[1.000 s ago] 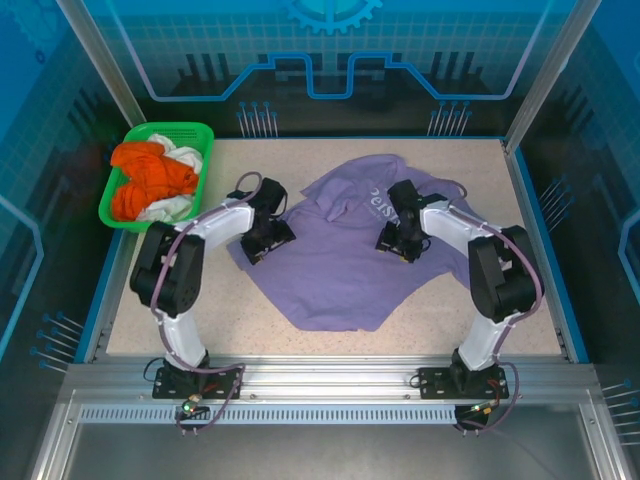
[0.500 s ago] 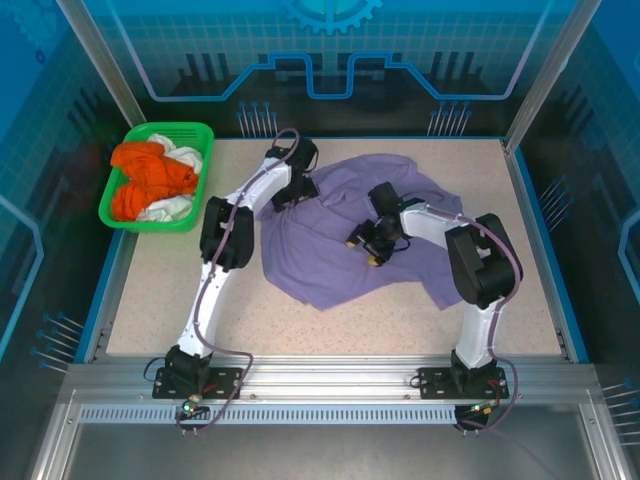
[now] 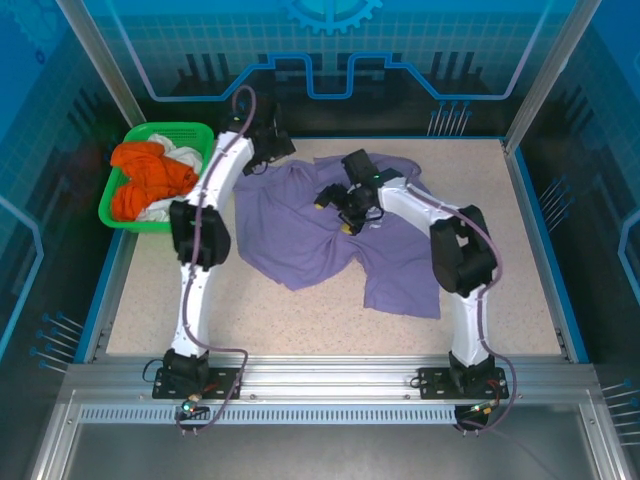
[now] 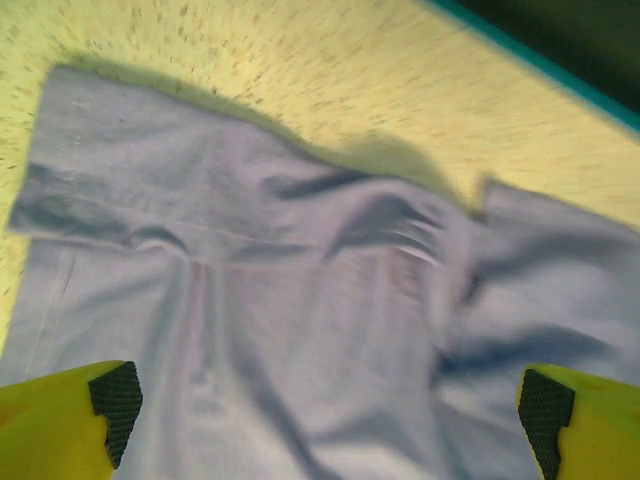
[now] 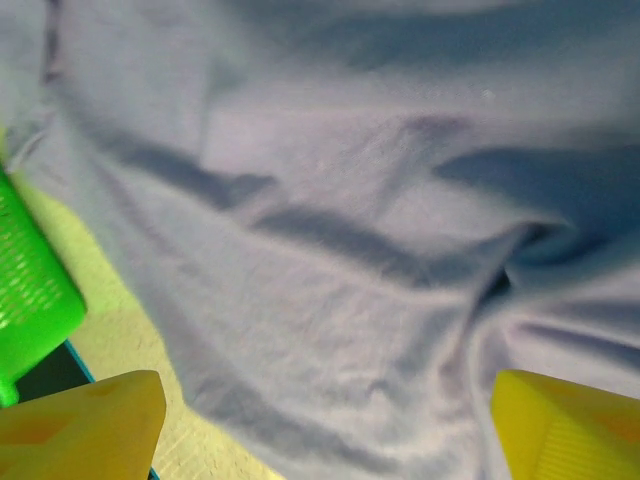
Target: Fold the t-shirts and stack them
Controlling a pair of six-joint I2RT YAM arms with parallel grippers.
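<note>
The lavender t-shirt [image 3: 310, 240] lies rumpled across the middle of the table, its lettering mostly hidden. My left gripper [image 3: 268, 150] is stretched to the back edge, just above the shirt's far left corner. In the left wrist view this gripper [image 4: 330, 400] is open, with the purple cloth [image 4: 300, 300] spread below the wide-apart fingers. My right gripper [image 3: 334, 213] hovers over the shirt's upper middle. It is open too [image 5: 330, 400], and nothing but wrinkled cloth [image 5: 350, 250] lies under it. Orange and white t-shirts [image 3: 150, 180] are piled in the basket.
The green mesh basket [image 3: 190, 130] stands at the back left corner, and its wall [image 5: 30, 270] shows at the left of the right wrist view. Bare speckled table [image 3: 300, 320] runs along the front. A teal rim [image 3: 540, 230] bounds the table.
Both arms have swung toward the back left, the left one reaching the far edge. The shirt has shifted and bunched with them, and a bit of its white lettering still shows.
</note>
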